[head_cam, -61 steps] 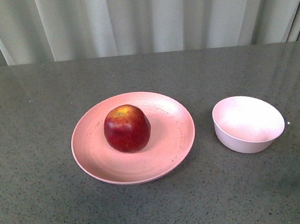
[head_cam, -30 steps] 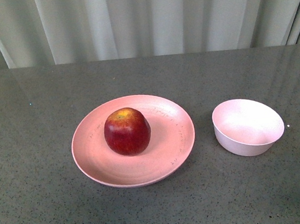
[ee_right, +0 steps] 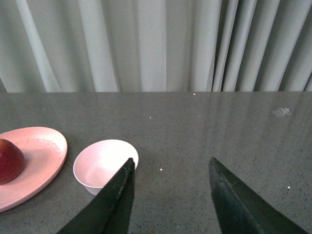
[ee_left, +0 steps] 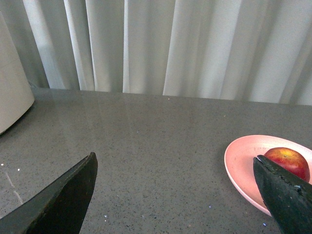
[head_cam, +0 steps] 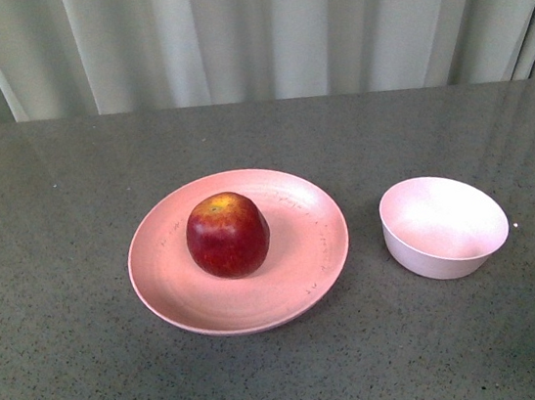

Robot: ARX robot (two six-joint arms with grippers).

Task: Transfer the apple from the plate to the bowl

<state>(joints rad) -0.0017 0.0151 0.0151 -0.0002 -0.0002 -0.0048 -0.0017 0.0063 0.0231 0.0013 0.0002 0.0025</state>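
A dark red apple (head_cam: 228, 235) with a yellowish top sits on the wide pink plate (head_cam: 314, 253), left of its middle. To the right of the plate stands the small pale bowl (head_cam: 444, 225), with nothing in it. Neither arm shows in the front view. The left wrist view has my left gripper (ee_left: 175, 161) open over bare table, with the plate (ee_left: 241, 163) and apple (ee_left: 288, 161) off to one side, partly behind a finger. My right gripper (ee_right: 170, 163) is open too, the bowl (ee_right: 100, 163) beside one finger, the plate (ee_right: 41, 156) and apple (ee_right: 9, 161) beyond.
The grey speckled table (head_cam: 75, 383) runs back to a pale curtain (head_cam: 245, 25). A white rounded object (ee_left: 12, 97) stands at the table's edge in the left wrist view.
The whole front view has shifted slightly, so plate and bowl sit a few pixels lower than in the earliest view. Apple, plate and bowl keep their places relative to each other.
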